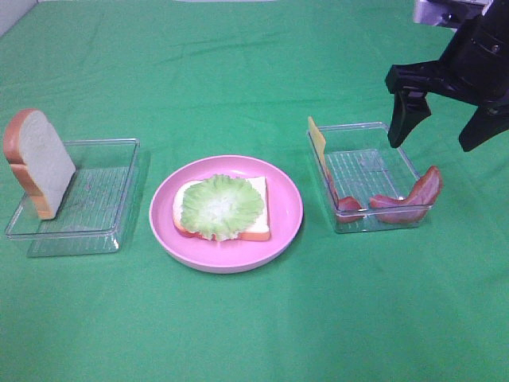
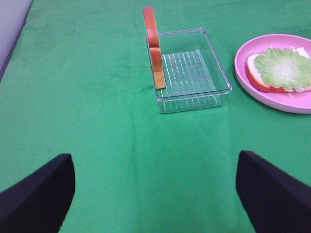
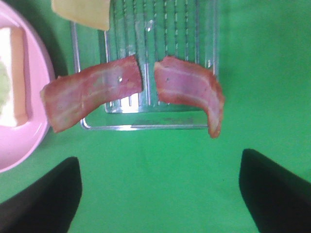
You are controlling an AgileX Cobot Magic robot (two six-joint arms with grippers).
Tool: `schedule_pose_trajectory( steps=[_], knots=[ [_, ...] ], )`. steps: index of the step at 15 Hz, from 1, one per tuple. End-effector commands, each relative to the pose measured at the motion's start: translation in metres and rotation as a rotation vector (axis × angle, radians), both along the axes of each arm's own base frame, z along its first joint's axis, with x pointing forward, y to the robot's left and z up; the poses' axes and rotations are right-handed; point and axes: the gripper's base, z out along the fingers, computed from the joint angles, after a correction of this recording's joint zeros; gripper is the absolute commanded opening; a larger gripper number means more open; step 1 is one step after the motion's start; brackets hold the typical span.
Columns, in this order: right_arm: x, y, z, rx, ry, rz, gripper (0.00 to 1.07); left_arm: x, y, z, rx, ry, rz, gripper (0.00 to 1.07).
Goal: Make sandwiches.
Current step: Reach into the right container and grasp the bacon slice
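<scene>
A white bread slice [image 1: 259, 199] topped with a ruffled lettuce leaf [image 1: 221, 207] lies on the pink plate [image 1: 288, 216] at the centre. A second bread slice [image 1: 40, 163] leans upright on the left rim of the left clear tray [image 1: 103, 195]. The right clear tray [image 1: 374, 163] holds two bacon strips [image 3: 92, 92] [image 3: 192, 90], both draped over its rim, and a yellow cheese slice [image 1: 318, 142] leaning at its corner. My right gripper [image 1: 432, 145] is open and empty above that tray's far right side. My left gripper [image 2: 155, 199] is open and empty, well short of the left tray [image 2: 194, 73].
Green cloth covers the whole table. The plate [image 2: 272, 99] sits just right of the left tray and close to the right tray, its edge showing in the right wrist view [image 3: 19, 141]. A pale table edge shows at the far left corner [image 1: 12, 12].
</scene>
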Motion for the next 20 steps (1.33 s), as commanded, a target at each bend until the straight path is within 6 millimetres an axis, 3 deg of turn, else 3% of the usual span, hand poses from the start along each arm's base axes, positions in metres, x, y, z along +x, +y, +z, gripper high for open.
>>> schedule_pose_trajectory(
  steps=[1,7,16,20],
  knots=[
    [0.006,-0.007,-0.007,-0.006,-0.023,-0.017,0.84,-0.001,0.0,0.0,-0.011,-0.024,-0.003,0.84],
    [0.02,-0.01,-0.049,-0.095,0.076,0.015,0.81,-0.001,0.0,0.0,-0.011,-0.024,-0.003,0.84],
    [0.03,-0.019,-0.081,-0.078,0.135,0.008,0.78,-0.001,0.0,0.0,-0.011,-0.024,-0.003,0.84],
    [0.032,-0.018,-0.084,-0.073,0.134,0.006,0.75,-0.001,0.0,0.0,-0.011,-0.024,-0.003,0.84]
  ],
)
